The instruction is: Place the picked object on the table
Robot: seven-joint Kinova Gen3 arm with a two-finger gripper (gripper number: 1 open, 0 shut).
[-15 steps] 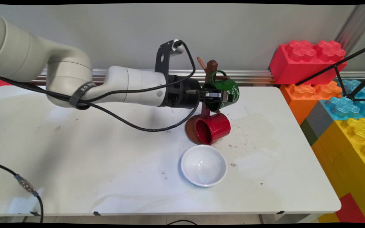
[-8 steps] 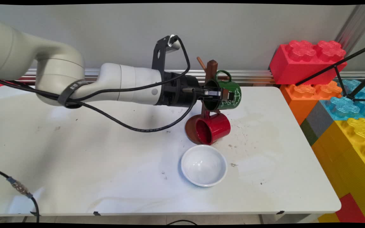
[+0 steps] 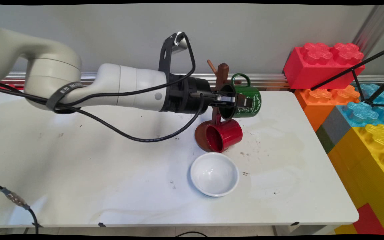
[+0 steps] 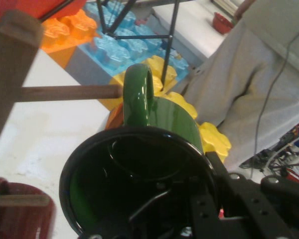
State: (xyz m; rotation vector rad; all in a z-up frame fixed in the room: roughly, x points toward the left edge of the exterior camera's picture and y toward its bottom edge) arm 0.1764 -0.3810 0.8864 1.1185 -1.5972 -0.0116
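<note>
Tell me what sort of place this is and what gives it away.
Probably a robotics lab or test room, not a home. A stained white table stands against a plain wall, giant toy building blocks are stacked beside it, and the arm's hand grips a green mug next to a wooden mug tree.

Green mug [image 3: 243, 101] [image 4: 154, 164] w/ white lettering on side is held by the black gripper [image 3: 233, 100]: one finger inside the mouth, one on the outer wall, clamped on the rim. Mug is tipped on its side, mouth toward the arm, handle up. Handle loop is seen just at the tip of a peg of the brown wooden mug tree [image 3: 222, 71] [image 4: 12, 74]. Red mug [image 3: 224, 135] [image 4: 20, 209] is hung lower on the tree, mouth facing left-front.
</note>
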